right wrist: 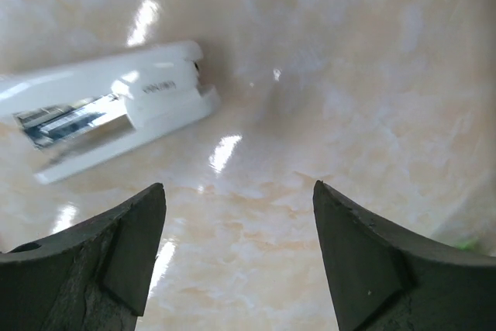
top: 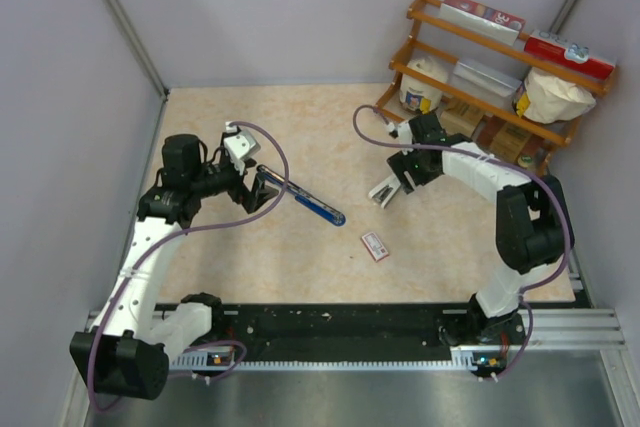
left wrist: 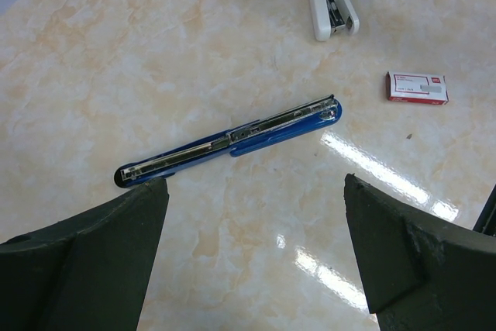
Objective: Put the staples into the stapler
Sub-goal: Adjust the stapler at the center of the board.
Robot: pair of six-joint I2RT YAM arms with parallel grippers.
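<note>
The blue stapler lies swung fully open and flat on the table, its silvery metal channel facing up; it also shows in the left wrist view. My left gripper is open and empty just at the stapler's left end. The red-and-white staple box lies closed on the table, also in the left wrist view. No loose staple strips show. My right gripper is open and empty over the table next to the white stapler.
The white stapler lies right of the blue one and also shows in the left wrist view. A wooden shelf rack with boxes and bags stands at the back right. Grey walls bound the table.
</note>
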